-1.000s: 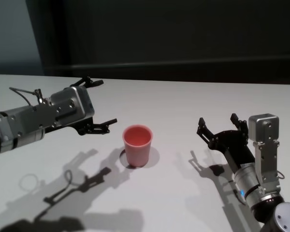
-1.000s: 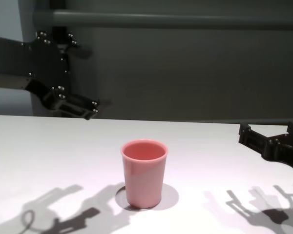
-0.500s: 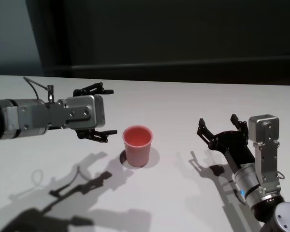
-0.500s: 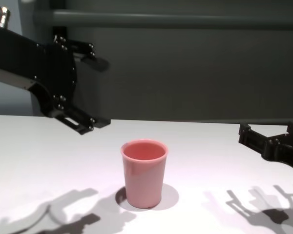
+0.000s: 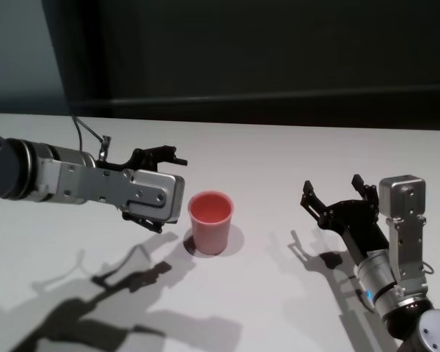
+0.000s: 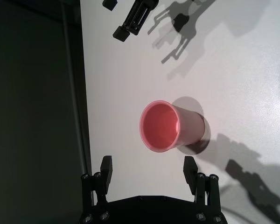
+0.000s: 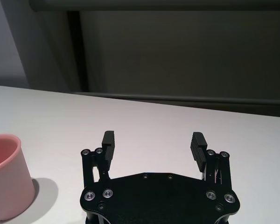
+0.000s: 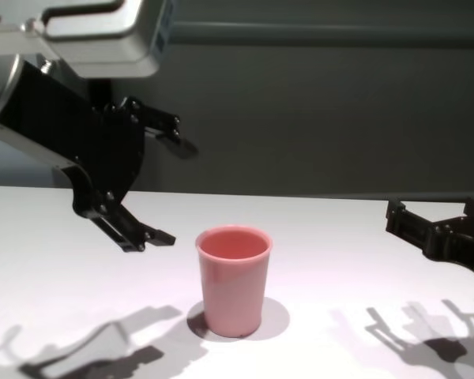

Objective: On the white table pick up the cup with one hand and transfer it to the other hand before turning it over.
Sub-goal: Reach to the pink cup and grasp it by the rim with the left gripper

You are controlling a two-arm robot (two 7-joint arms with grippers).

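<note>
The pink cup [image 5: 209, 220] [image 8: 233, 280] stands upright, mouth up, on the white table [image 5: 264, 154]. My left gripper [image 5: 169, 194] [image 8: 177, 193], on the silver wrist with the looping cable, hovers open just left of the cup, one finger above the other, not touching it. In the left wrist view the cup [image 6: 170, 126] lies a short way ahead of the open left gripper [image 6: 148, 164]. My right gripper [image 5: 331, 185] [image 7: 153, 138] stands open and empty over the table, well right of the cup [image 7: 4, 177].
Arm and gripper shadows fall on the tabletop near its front edge. A dark wall runs behind the table's far edge. The right gripper [image 6: 130, 18] also shows far off in the left wrist view.
My left gripper has come down and moved right toward the cup, its fingers still spread. The cup and the right arm have not moved.
</note>
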